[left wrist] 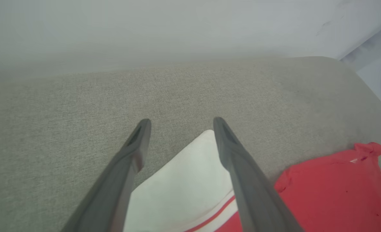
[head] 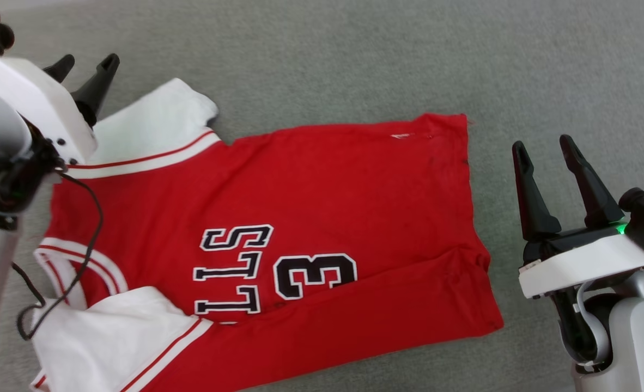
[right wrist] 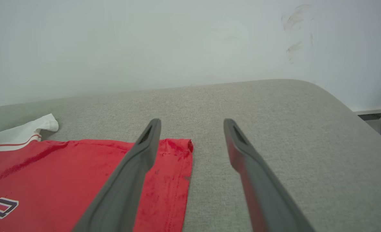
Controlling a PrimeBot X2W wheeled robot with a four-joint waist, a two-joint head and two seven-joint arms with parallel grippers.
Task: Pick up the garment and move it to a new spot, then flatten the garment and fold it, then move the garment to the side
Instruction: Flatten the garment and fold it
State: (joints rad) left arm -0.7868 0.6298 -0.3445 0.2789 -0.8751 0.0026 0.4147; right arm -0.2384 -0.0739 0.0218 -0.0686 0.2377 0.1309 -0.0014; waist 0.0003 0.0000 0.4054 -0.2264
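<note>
The garment (head: 322, 190) lies spread nearly flat, print up, across the grey cushion (head: 409, 54), hem toward its right edge, with the left gripper (head: 87, 61) spread and empty at the far white sleeve (head: 158, 117) and the right gripper (head: 542, 144) spread and empty just beside the hem.

Garment (head: 311, 185) lies spread on the grey fabric surface (head: 354, 54), collar end toward the view's left, hem toward its right, lettering and numeral facing up. Left gripper (head: 89, 59): fingers parted, empty, at the upper white sleeve (head: 158, 117). Right gripper (head: 542, 144): fingers parted, empty, clear of the hem.
</note>
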